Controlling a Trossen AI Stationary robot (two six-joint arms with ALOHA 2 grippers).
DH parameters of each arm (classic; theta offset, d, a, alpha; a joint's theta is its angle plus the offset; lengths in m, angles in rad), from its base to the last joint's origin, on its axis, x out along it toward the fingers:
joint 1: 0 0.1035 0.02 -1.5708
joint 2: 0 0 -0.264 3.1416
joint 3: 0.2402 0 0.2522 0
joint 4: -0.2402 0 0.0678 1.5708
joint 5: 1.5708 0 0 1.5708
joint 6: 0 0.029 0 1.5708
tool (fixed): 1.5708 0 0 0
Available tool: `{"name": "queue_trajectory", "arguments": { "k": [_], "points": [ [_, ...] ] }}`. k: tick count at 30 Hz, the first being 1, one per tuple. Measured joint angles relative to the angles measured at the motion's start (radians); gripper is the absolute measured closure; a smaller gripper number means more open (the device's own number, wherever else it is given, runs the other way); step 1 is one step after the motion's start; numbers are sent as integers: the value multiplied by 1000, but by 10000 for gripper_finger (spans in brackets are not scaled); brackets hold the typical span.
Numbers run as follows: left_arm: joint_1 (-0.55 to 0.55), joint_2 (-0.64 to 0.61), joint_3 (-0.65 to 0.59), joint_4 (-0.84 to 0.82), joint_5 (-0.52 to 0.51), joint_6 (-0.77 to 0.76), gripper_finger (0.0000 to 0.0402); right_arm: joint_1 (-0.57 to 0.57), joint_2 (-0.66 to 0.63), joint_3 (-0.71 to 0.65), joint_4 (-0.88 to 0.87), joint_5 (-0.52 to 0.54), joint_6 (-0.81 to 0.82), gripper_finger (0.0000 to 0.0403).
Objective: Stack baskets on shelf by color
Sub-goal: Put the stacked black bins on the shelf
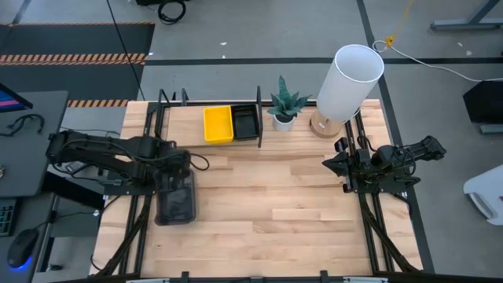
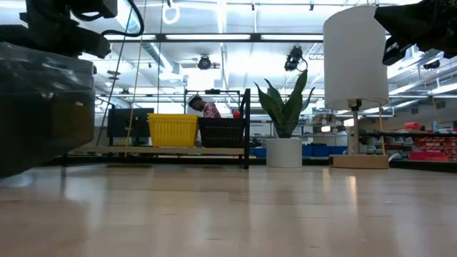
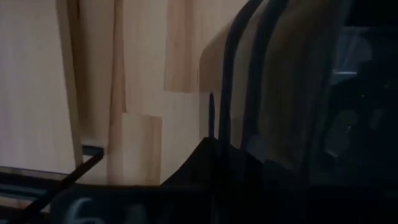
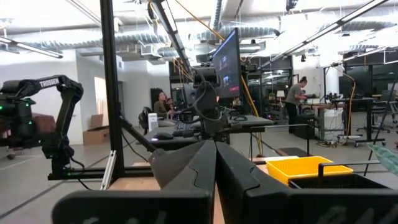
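Observation:
My left gripper (image 1: 171, 174) is over the table's left part, shut on a smoky grey basket (image 1: 174, 198) that reaches from it toward the near edge. The same basket fills the left of the low view (image 2: 43, 107) and the right of the left wrist view (image 3: 280, 81). On the shelf (image 1: 189, 118) along the far edge, a yellow basket (image 1: 218, 123) and a black basket (image 1: 245, 122) rest side by side on the board. They also show in the low view, yellow basket (image 2: 172, 130) and black basket (image 2: 223, 132). My right gripper (image 1: 339, 165) waits shut at the table's right, touching nothing. My left gripper holds the grey basket by its far end wall (image 1: 173, 179), coming from above and from the table's left. Whether one finger (image 3: 205, 180) is inside the wall, I cannot tell. The basket is lifted clear of the table, its length running toward the near edge.
A potted plant (image 1: 283, 106) and a tall white lamp (image 1: 346, 82) stand at the far edge, right of the shelf. The shelf board left of the yellow basket is bare. Bare wood lies between the arms (image 1: 267, 196). People sit at desks in the room beyond (image 4: 163, 102).

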Motion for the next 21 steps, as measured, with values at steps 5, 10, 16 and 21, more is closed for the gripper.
{"name": "queue_trajectory", "arguments": {
  "k": [5,10,16,21],
  "points": [
    [0,-30,0,-6,29,14,385,0,0,0,0,0,0,389],
    [0,-57,46,-42,8,41,385,0,0,0,0,0,0,389],
    [69,-58,152,-63,-48,139,385,0,0,0,0,0,0,389],
    [234,-49,180,-61,-33,284,385,0,0,0,0,0,0,389]
  ]
}}
